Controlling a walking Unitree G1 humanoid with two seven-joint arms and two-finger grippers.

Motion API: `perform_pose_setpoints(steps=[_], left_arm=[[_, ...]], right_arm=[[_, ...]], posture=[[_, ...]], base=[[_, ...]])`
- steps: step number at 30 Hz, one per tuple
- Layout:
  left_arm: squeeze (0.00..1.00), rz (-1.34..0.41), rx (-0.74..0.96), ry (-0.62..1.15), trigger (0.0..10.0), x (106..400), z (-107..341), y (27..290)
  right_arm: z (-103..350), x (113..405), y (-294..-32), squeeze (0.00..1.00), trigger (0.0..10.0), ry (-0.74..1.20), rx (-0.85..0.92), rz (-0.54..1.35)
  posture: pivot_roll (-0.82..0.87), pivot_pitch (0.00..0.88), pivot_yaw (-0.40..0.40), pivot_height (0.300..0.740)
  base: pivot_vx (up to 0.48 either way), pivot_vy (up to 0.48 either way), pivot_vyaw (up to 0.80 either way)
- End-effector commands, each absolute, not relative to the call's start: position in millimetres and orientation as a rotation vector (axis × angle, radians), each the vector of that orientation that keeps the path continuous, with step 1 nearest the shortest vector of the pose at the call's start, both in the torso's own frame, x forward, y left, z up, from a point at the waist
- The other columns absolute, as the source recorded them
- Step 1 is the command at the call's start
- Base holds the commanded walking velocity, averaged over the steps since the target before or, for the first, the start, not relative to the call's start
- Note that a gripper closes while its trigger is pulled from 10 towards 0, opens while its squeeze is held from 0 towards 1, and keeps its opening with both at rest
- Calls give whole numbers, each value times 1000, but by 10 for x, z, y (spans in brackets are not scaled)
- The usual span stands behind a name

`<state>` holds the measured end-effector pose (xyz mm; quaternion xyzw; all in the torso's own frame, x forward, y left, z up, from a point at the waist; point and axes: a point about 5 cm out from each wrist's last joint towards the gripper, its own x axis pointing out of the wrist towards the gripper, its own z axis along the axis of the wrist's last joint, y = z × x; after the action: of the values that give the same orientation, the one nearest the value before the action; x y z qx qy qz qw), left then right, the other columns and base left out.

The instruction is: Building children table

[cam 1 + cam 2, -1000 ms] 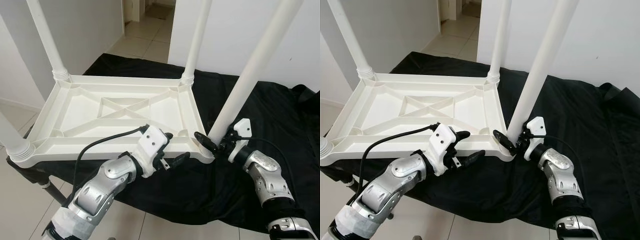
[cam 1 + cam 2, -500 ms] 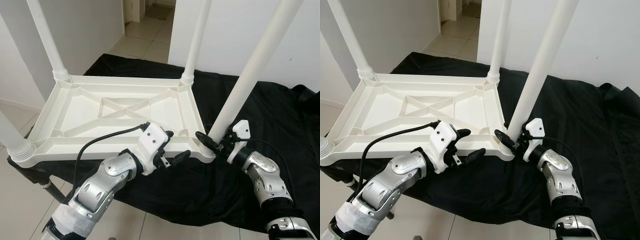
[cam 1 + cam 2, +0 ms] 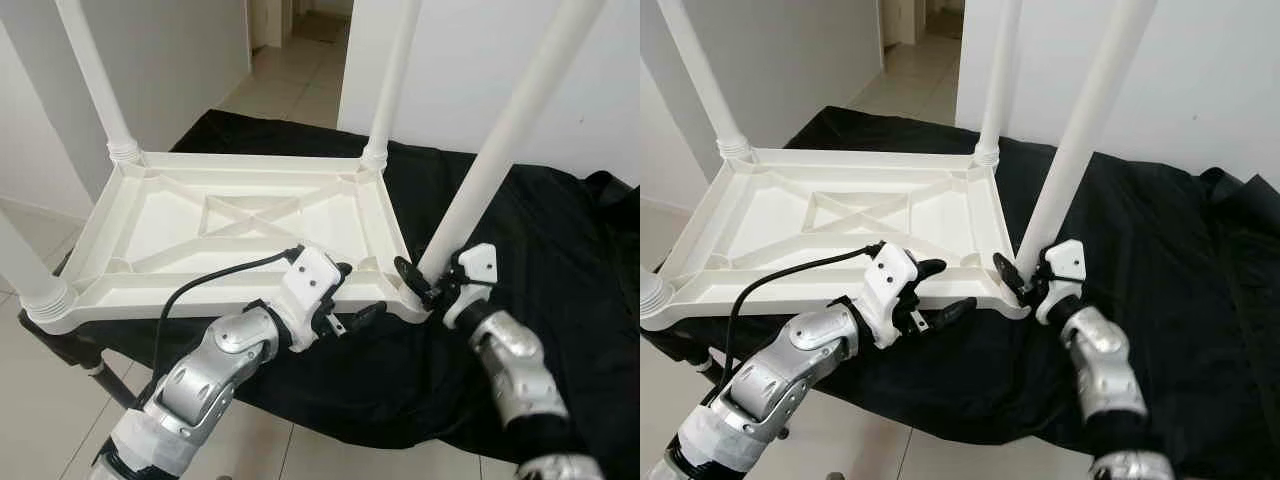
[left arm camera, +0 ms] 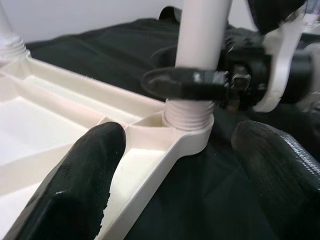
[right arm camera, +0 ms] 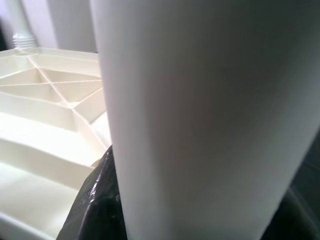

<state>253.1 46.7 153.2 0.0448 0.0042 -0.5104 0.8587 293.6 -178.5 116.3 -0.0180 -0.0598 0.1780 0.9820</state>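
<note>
Since a second ago our right gripper (image 3: pixel 432 283) has twisted slightly, clamped on the near white plastic leg (image 3: pixel 497 165). Left gripper (image 3: pixel 348 297) gapes beside the upturned white tabletop (image 3: pixel 240 225). Four legs stand; tightening remains.

white table (image 3: pixel 230 215) smooth glossy plastic; black cloth (image 3: pixel 560 240) matt, wrinkled; arms brushed silver metal.
</note>
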Motion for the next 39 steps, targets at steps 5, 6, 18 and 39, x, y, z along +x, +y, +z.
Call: perform_pose_setpoints(steps=[5,6,18,39], left_arm=[[0,-1081,104,-2,10000,2596,1544,500],[0,-1078,104,-4,10000,2611,1546,503],[0,-1051,108,-32,10000,2707,1577,493],[0,-1045,172,-78,10000,2764,1570,521]], right_arm=[[1011,2829,-1665,0,10000,-19,40,86],[996,2823,-1649,0,10000,-5,47,24],[1032,2853,-1417,0,10000,27,114,-126],[1170,2917,-1548,0,10000,-77,-1,169]], posture=[[-33,0,-60,740],[-34,0,-63,740],[-30,0,-62,740],[4,0,-64,740]], base=[[0,0,0],[0,0,0],[0,0,0],[0,0,0]])
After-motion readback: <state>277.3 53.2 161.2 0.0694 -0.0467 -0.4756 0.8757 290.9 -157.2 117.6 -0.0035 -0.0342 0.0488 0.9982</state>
